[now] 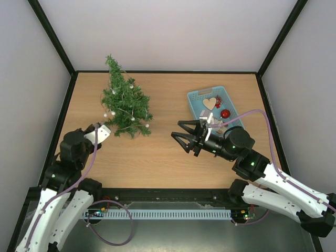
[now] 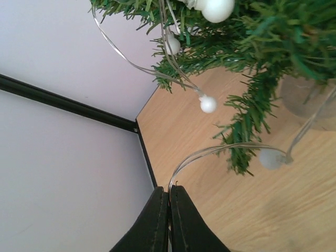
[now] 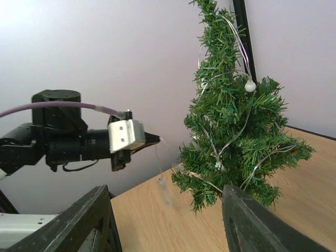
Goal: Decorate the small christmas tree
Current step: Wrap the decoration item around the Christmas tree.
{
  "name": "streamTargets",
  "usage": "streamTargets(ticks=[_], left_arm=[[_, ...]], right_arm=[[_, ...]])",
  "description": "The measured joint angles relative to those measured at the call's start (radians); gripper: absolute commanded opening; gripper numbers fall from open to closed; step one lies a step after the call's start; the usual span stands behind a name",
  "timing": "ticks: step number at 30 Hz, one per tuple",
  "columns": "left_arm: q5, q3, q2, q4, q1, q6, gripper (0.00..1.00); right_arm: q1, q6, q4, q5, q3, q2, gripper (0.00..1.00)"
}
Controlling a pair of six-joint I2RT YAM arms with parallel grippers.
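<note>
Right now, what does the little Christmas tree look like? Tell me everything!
The small christmas tree stands upright on the left of the wooden table, bushy, dark green, with plastic-looking needles and a pointed top. A thin wire with little white bulbs winds through its branches. The left gripper, shut, pinches the wire's loose end beside the tree.

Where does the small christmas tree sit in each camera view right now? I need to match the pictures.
Top external: the small christmas tree stands upright at the table's back left.
Left wrist: its lower branches fill the top right, seen close from above.
Right wrist: it stands right of centre, almost full height.
Shared landmark: the left gripper, shut on the tree's light wire, shows in all three views.
</note>
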Motion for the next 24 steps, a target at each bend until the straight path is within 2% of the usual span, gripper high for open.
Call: streamTargets(ticks=[5, 8, 13, 24], left_arm=[[-0.027, -0.066, 0.093, 0.180, 0.029, 0.037, 0.02], [0.019, -0.093, 0.146, 0.291, 0.130, 0.034, 0.02], [0.080, -0.092, 0.217, 0.489, 0.229, -0.010, 0.02], [0.229, -0.080, 0.309, 0.869, 0.344, -0.142, 0.02]], right_arm=[[0.000, -0.004, -0.009, 0.006, 0.011, -0.002, 0.57], [0.000, -0.005, -0.015, 0.016, 0.013, -0.005, 0.57], [0.000, -0.004, -0.018, 0.019, 0.013, -0.007, 0.57], [0.000, -0.004, -0.022, 0.034, 0.013, -0.005, 0.57]])
